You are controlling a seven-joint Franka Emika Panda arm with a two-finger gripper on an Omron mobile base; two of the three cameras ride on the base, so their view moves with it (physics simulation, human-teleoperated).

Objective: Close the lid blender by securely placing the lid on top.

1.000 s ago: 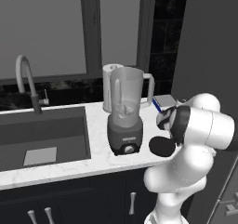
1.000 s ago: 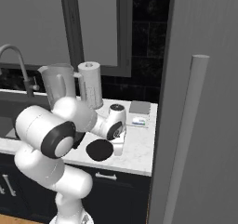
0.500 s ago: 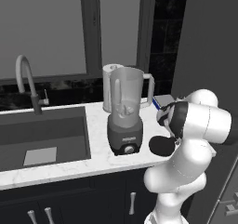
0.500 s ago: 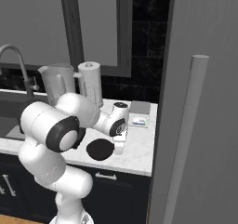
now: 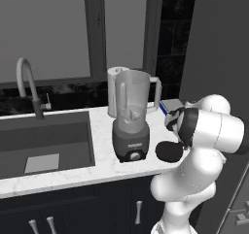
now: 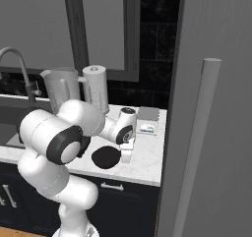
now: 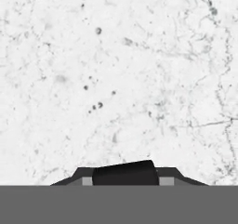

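The white marbled worktop carries a sunken sink with a curved tap at one end, and beside the sink stands the blender, its translucent jar open at the top, with a pale label strip above the front knob too small to read and a white cylinder close behind it. The lid is held in the tool just above the worktop near the front edge, beside the blender's base and apart from it. The tool points down at the worktop with its jaws closed on the lid; a small white card with blue marks I cannot read lies further back next to a grey block.
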